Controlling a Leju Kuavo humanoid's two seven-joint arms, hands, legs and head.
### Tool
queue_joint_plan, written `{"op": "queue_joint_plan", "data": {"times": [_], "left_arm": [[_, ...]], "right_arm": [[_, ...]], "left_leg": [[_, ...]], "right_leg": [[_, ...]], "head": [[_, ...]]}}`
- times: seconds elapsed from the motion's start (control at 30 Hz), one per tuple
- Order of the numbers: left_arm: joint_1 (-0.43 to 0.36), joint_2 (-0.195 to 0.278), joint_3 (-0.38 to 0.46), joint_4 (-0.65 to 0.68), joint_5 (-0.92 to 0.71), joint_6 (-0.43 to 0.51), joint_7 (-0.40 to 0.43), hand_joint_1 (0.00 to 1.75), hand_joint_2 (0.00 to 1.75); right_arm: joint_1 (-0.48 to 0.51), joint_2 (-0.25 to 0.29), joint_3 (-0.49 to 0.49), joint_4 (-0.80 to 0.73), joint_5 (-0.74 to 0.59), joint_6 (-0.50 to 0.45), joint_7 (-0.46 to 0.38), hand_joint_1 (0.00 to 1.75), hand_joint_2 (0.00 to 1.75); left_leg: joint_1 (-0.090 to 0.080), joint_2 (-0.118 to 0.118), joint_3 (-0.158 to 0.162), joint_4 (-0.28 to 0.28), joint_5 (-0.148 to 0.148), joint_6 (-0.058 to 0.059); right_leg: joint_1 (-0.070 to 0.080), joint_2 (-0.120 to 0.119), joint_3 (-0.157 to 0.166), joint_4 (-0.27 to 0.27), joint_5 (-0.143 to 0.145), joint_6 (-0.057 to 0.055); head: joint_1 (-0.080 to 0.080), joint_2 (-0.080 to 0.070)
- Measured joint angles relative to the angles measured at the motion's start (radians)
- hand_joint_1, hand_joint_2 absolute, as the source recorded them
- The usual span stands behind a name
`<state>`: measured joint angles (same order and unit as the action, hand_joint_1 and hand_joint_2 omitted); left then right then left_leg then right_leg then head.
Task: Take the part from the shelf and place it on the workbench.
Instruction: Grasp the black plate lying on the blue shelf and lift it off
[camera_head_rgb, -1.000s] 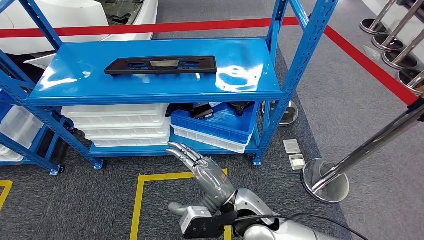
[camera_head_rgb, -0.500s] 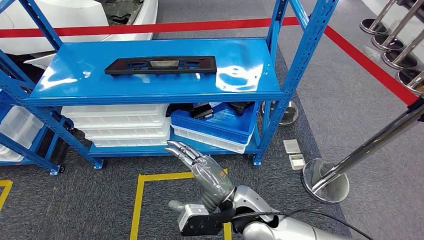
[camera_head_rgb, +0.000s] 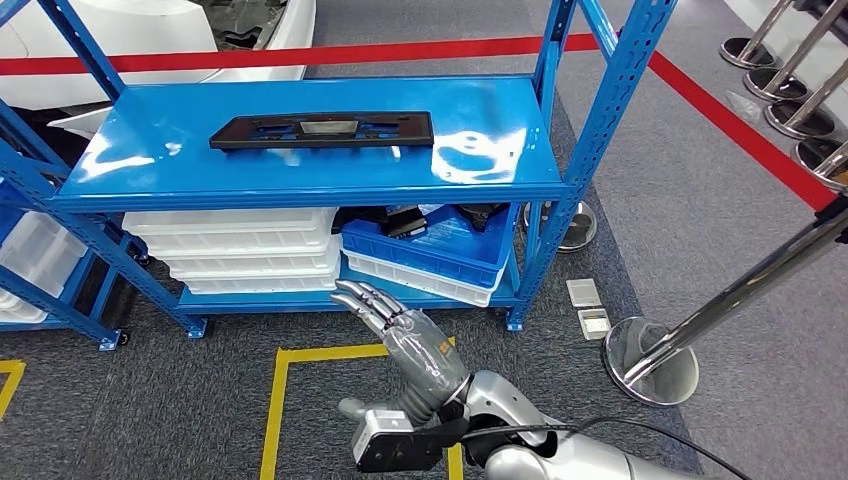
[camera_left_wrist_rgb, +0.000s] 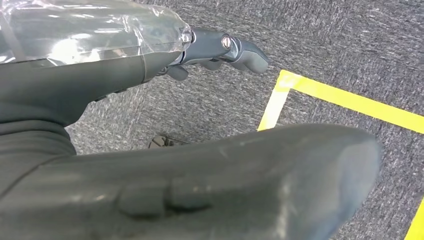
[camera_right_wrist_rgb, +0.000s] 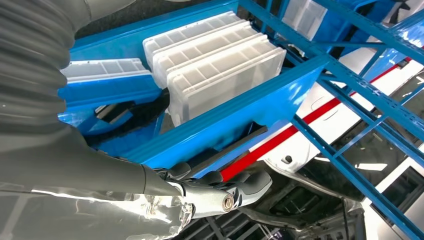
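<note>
Part first: the long flat black plastic panel with cut-outs (camera_head_rgb: 322, 130) lies lengthwise on the top deck of the blue steel shelf rack (camera_head_rgb: 300, 185), well beyond and above the fingertips of the right hand (camera_head_rgb: 400, 335), which hangs in front of the rack with nothing in it, its fingers (camera_head_rgb: 362, 300) extended and slightly apart.

Going by size, the rack is the biggest hazard. Its front lip sits between those fingers and the panel, and in my judgement a reach that rises too late would knock the fingers against that edge, or slide them under the deck toward the stacked white plastic trays (camera_head_rgb: 240, 250) and the tilted blue plastic crate (camera_head_rgb: 430, 250) below. Next, the panel itself: it is wide, thin and flat on a glossy deck, so a one-handed grip near one end would likely let it tip or skid away (a hold nearer its middle looks safer). Smaller again, the chrome stanchion post and round base (camera_head_rgb: 650, 360), off to the side of the fingers, could catch a swinging elbow.

Hidden or unclear: the left hand (camera_left_wrist_rgb: 220, 50) appears over grey carpet beside a yellow floor tape line (camera_left_wrist_rgb: 345, 97), and I cannot tell how its fingers lie. From the right wrist, the panel's edge is a dark sliver past the fingertips. Dark items inside the crate are too shadowed to name. No workbench is to be seen.
</note>
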<state>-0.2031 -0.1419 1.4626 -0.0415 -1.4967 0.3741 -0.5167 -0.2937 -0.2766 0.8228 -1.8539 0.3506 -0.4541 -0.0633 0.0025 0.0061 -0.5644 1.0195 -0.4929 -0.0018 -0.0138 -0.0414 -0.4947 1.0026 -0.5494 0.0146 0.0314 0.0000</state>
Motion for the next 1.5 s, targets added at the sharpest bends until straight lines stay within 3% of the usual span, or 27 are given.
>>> {"op": "queue_joint_plan", "data": {"times": [0.5,1.5], "left_arm": [[0.000,0.000,0.000,0.007,0.028,-0.059,-0.042,0.00,0.00],[-0.001,0.000,0.000,0.008,0.024,-0.068,-0.048,0.00,0.00]], "right_arm": [[-0.007,-0.001,0.000,0.000,0.018,0.000,0.022,0.00,1.75],[-0.013,-0.004,0.000,0.000,0.038,-0.001,0.044,0.00,1.75]], "left_leg": [[0.000,0.000,0.000,0.000,0.000,0.000],[0.000,0.000,0.000,0.000,0.000,0.000]], "right_leg": [[0.000,0.000,0.000,0.000,0.000,0.000],[0.000,0.000,0.000,0.000,0.000,0.000]], "head": [[0.000,0.000],[0.000,0.000]]}}
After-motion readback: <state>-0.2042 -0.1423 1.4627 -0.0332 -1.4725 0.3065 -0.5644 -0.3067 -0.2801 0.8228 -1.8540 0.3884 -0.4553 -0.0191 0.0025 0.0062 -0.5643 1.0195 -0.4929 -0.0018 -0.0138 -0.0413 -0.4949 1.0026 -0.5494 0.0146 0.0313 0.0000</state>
